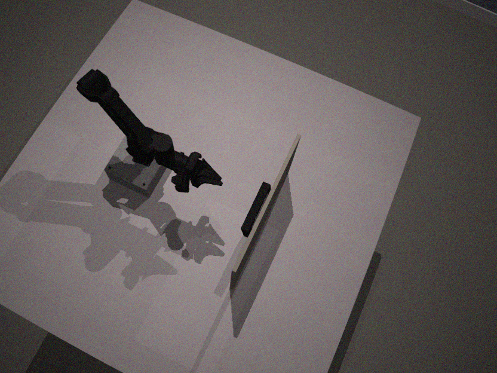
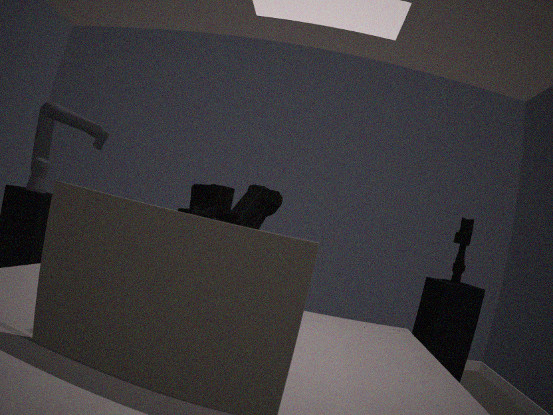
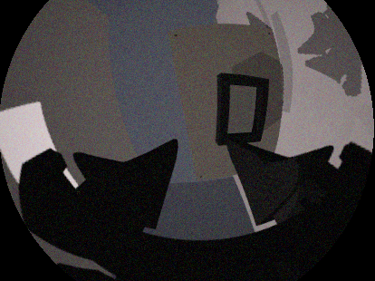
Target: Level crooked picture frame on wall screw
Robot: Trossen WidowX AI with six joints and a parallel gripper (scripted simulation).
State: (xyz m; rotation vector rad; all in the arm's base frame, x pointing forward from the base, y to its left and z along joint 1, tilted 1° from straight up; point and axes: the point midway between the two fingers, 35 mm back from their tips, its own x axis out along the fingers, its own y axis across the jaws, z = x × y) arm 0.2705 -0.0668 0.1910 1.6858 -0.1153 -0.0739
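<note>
A black picture frame [image 1: 255, 209] [image 3: 223, 109] hangs on the arm-facing side of an upright board [image 1: 287, 159] [image 2: 175, 286] [image 3: 195, 98]. Up is toward the left of the wrist view. There the frame looks slightly crooked against the board's edges, its end toward the bottom of the view a little higher. The screw and the notched strip are hidden. My gripper [image 1: 221, 182] [image 3: 202, 142] is open with nothing between its fingers. It stands in front of the board, short of the frame, with a gap in the top view. In the wrist view the right fingertip overlaps the frame's corner.
The board stands on a pale table [image 1: 331, 112] [image 2: 359, 346] and hides most of the arm in the exterior view. Shadows of the arm fall on the table and one darkens the board around the frame. Other arms stand on dark pedestals [image 2: 22, 225] [image 2: 447, 318] in the background.
</note>
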